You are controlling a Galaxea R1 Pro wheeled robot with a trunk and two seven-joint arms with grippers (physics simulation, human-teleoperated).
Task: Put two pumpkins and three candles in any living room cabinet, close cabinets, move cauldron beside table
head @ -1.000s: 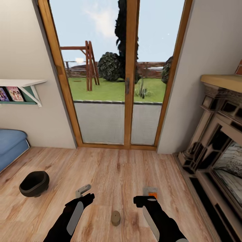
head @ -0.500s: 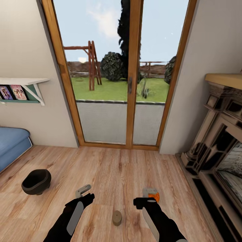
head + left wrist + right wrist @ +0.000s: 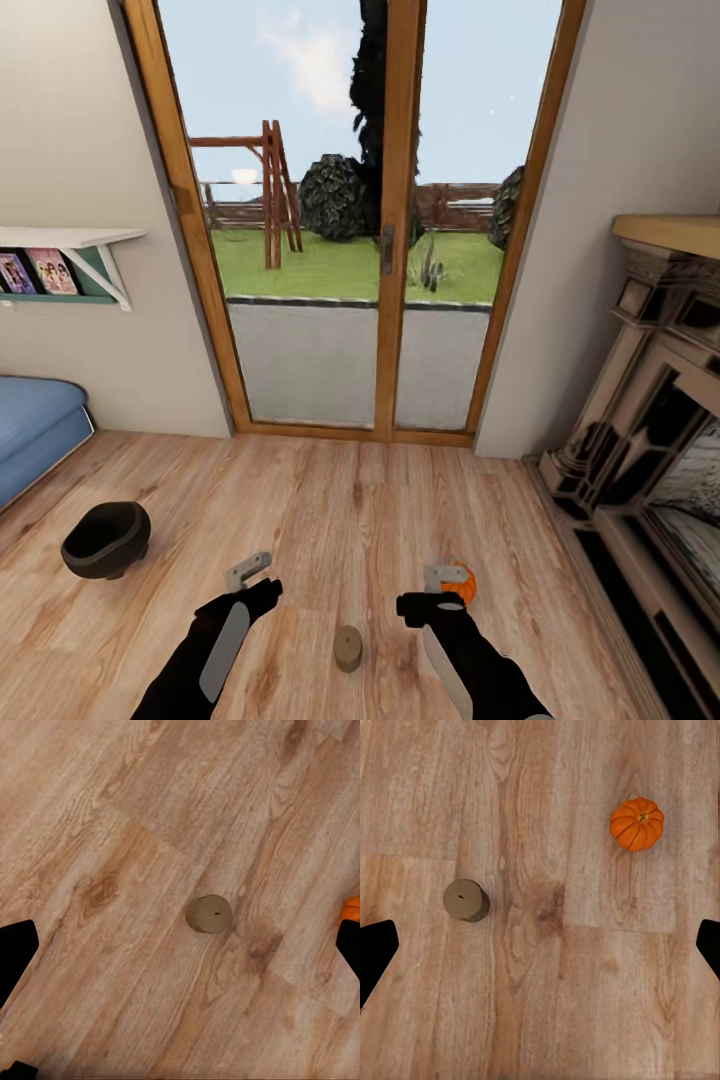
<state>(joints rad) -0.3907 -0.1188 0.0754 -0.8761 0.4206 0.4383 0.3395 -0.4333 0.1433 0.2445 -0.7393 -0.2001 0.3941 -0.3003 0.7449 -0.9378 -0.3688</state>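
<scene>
— What's near the candle [image 3: 347, 648] from the head?
— It stands on the floor [image 3: 350, 500] between both arms. The pumpkin [image 3: 458, 582] hides partly behind the right gripper [image 3: 432, 592]; the cauldron [image 3: 105, 540] sits well off, by the sofa [image 3: 35, 430].
— The jaws?
— Left gripper [image 3: 249, 572] and right: both wide open, holding nothing.
— Wrist views?
— Candle [image 3: 208, 913], candle [image 3: 466, 900], pumpkin [image 3: 637, 823], apart on bare floor.

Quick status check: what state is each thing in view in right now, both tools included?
Pumpkin: upright on the floor, not held.
Candle: upright on the floor, free.
Cauldron: on the floor near the sofa, mouth up.
Glass doors: closed.
Left tool: open, empty.
Right tool: open, empty.
</scene>
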